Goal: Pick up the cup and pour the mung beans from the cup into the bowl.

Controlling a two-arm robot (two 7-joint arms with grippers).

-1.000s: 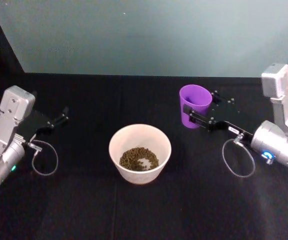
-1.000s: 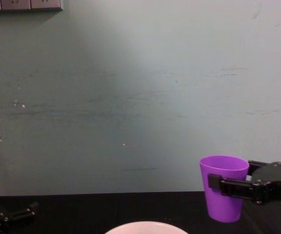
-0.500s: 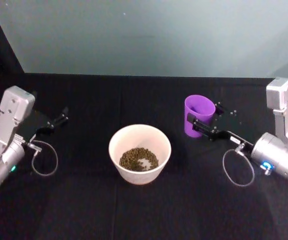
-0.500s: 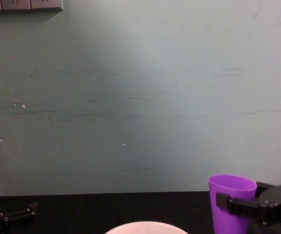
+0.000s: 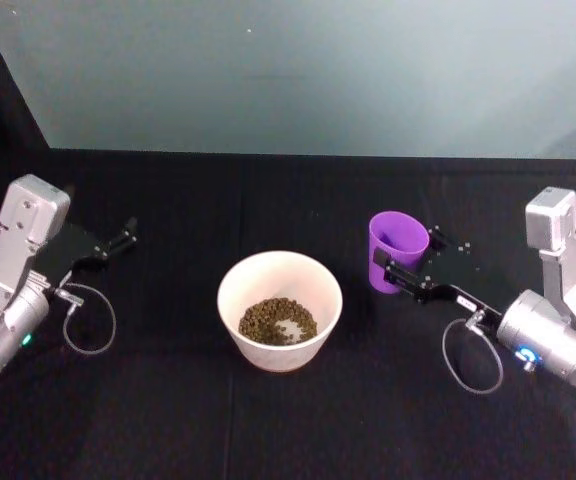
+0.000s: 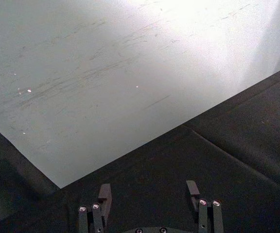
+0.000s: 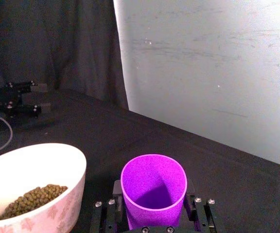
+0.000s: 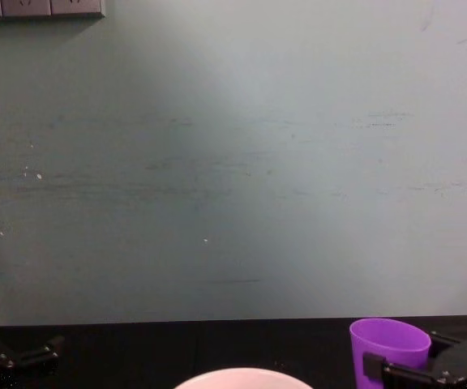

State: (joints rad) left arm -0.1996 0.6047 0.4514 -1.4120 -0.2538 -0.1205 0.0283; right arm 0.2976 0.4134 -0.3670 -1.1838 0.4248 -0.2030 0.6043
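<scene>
My left gripper (image 5: 128, 233) waits parted over the black cloth (image 5: 168, 420) at far left. The bowl (image 5: 280, 309) sits mid-table holding mung beans (image 5: 278, 319). Just right of it, nothing between, my right gripper (image 5: 400, 272) clamps the upright cup (image 5: 397, 248).

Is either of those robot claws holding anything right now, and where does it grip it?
The right gripper holds the small purple plastic cup upright by its side walls, below the rim. The left gripper holds nothing.

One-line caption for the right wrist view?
Right gripper clasps empty purple plastic cup beside white bowl of mung beans.
</scene>
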